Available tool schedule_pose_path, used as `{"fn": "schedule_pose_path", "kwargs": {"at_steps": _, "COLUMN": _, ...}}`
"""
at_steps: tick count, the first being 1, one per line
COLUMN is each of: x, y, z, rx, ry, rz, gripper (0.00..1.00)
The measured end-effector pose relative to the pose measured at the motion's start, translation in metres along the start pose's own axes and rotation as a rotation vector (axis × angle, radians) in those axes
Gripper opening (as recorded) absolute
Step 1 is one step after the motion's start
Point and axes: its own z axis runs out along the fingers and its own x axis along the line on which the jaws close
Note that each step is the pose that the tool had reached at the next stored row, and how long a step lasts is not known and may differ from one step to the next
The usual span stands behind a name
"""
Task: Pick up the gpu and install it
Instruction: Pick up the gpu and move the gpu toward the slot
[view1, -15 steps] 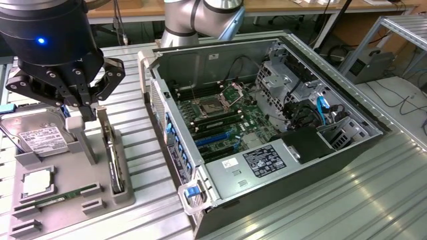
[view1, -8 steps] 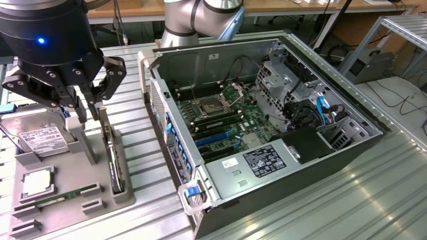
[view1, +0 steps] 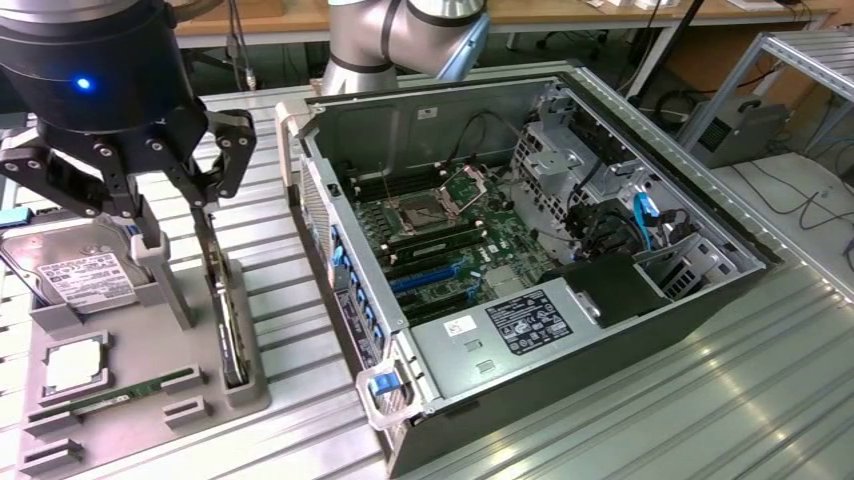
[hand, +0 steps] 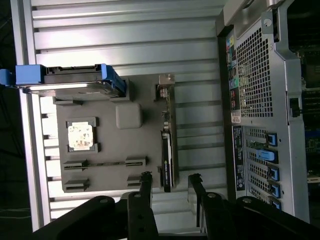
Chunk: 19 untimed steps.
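Observation:
The gpu (view1: 222, 300) is a thin dark card standing on edge in a slot of the grey holder tray (view1: 147, 355), at the exterior view's left. My gripper (view1: 171, 205) hovers just above the card's far end, its black fingers apart. In the wrist view the gpu (hand: 167, 150) runs lengthwise toward my gripper (hand: 170, 181), and its near end lies in the gap between the two fingertips (hand: 145, 179) without touching either. Nothing is held. The open computer case (view1: 534, 250) lies beside the tray, its motherboard and blue-tabbed expansion slots (view1: 427, 275) exposed.
On the tray (hand: 150, 175) also sit a silver hard drive (view1: 87, 275) in a blue caddy (hand: 70, 82), a square processor (hand: 80, 136) and a narrow green memory stick (view1: 114, 393). The case's rear wall (hand: 255, 95) stands close beside the gpu. All rests on a slatted aluminium table (view1: 747, 400).

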Motion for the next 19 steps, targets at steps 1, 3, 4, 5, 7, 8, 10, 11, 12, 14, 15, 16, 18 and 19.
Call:
{"fn": "schedule_pose_path", "kwargs": {"at_steps": 1, "x": 0.0, "y": -0.0001, "z": 0.0015, "rx": -0.0008, "ry": 0.0001, "rz": 0.0, "gripper": 0.42}}
{"fn": "schedule_pose_path", "kwargs": {"at_steps": 3, "x": 0.0, "y": -0.0002, "z": 0.0056, "rx": -0.0025, "ry": 0.0004, "rz": 0.0, "gripper": 0.42}}
{"fn": "schedule_pose_path", "kwargs": {"at_steps": 4, "x": 0.0, "y": -0.0003, "z": 0.0081, "rx": -0.0031, "ry": 0.0003, "rz": 0.0, "gripper": 0.42}}
{"fn": "schedule_pose_path", "kwargs": {"at_steps": 5, "x": 0.0, "y": -0.0004, "z": 0.01, "rx": -0.0035, "ry": 0.0003, "rz": 0.0, "gripper": 0.42}}
{"fn": "schedule_pose_path", "kwargs": {"at_steps": 7, "x": 0.0, "y": -0.0006, "z": 0.0137, "rx": -0.0039, "ry": 0.0004, "rz": 0.0, "gripper": 0.42}}
{"fn": "schedule_pose_path", "kwargs": {"at_steps": 8, "x": 0.0, "y": -0.0006, "z": 0.0155, "rx": -0.004, "ry": 0.0004, "rz": 0.0, "gripper": 0.42}}
{"fn": "schedule_pose_path", "kwargs": {"at_steps": 10, "x": 0.0, "y": -0.0009, "z": 0.02, "rx": -0.0042, "ry": 0.0004, "rz": 0.0, "gripper": 0.42}}
{"fn": "schedule_pose_path", "kwargs": {"at_steps": 11, "x": 0.0, "y": -0.001, "z": 0.0225, "rx": -0.0042, "ry": 0.0004, "rz": 0.0, "gripper": 0.42}}
{"fn": "schedule_pose_path", "kwargs": {"at_steps": 12, "x": 0.0, "y": -0.0011, "z": 0.0244, "rx": -0.0042, "ry": 0.0004, "rz": 0.0, "gripper": 0.42}}
{"fn": "schedule_pose_path", "kwargs": {"at_steps": 14, "x": 0.0, "y": -0.0012, "z": 0.0285, "rx": -0.0042, "ry": 0.0004, "rz": 0.0, "gripper": 0.42}}
{"fn": "schedule_pose_path", "kwargs": {"at_steps": 15, "x": 0.0, "y": -0.0013, "z": 0.0308, "rx": -0.0042, "ry": 0.0004, "rz": 0.0, "gripper": 0.42}}
{"fn": "schedule_pose_path", "kwargs": {"at_steps": 16, "x": 0.0, "y": -0.0014, "z": 0.0328, "rx": -0.0043, "ry": 0.0003, "rz": 0.0, "gripper": 0.42}}
{"fn": "schedule_pose_path", "kwargs": {"at_steps": 18, "x": 0.0, "y": -0.0016, "z": 0.0365, "rx": -0.0042, "ry": 0.0004, "rz": 0.0, "gripper": 0.42}}
{"fn": "schedule_pose_path", "kwargs": {"at_steps": 19, "x": 0.0, "y": -0.0017, "z": 0.0384, "rx": -0.0041, "ry": 0.0005, "rz": 0.0, "gripper": 0.42}}
